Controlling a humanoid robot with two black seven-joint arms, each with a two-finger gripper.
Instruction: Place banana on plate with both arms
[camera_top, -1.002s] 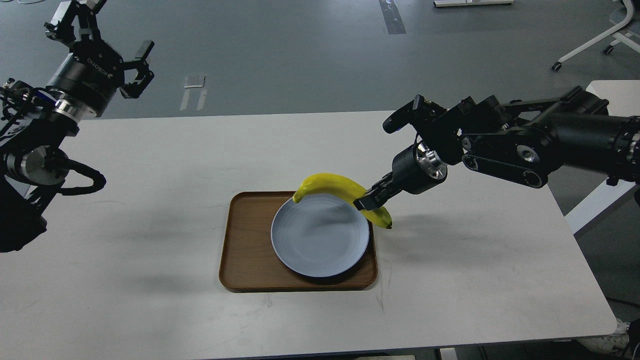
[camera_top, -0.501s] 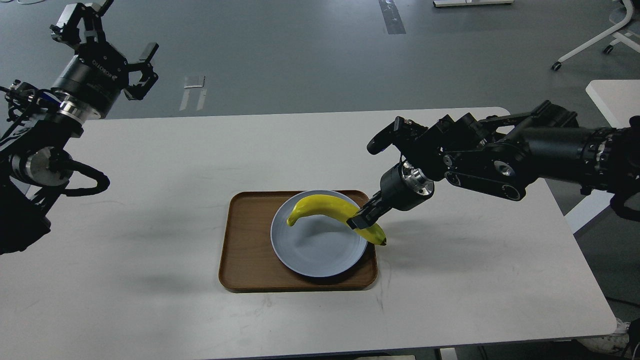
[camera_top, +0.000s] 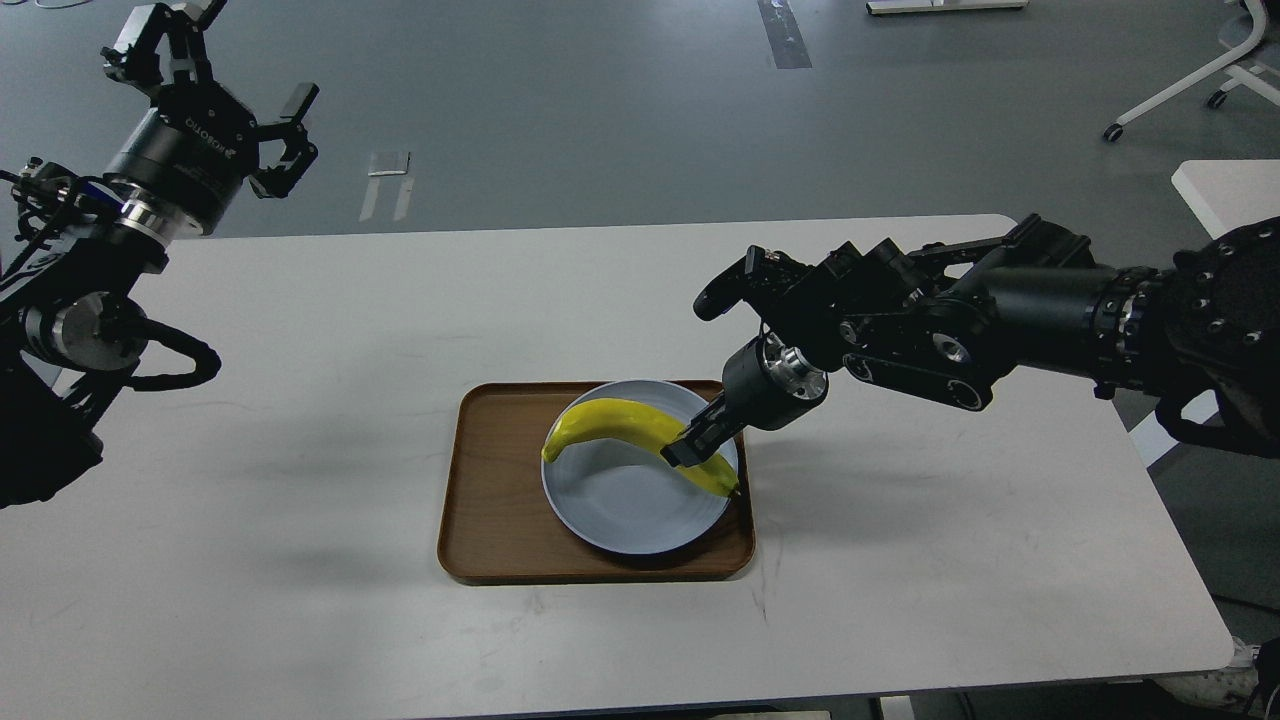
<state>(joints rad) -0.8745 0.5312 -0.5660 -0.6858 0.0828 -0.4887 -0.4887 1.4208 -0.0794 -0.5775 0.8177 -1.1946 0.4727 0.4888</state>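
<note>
Head view: right gripper (camera_top: 688, 450) fingers clamped on banana (camera_top: 625, 428) over the plate (camera_top: 620, 500), frame centre. Left gripper (camera_top: 215, 75) upper left, fingers spread, holding nothing.

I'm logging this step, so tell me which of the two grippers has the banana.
The right gripper, shut on the banana over the plate. The left gripper is raised at far left, fingers spread, holding nothing.

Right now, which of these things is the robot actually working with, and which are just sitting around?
In use:
- curved yellow banana, gripped by the right claw
- round pale blue-grey plate under it

Just there:
- rectangular brown wooden tray under the plate
- white table
- left claw, open and raised
</note>
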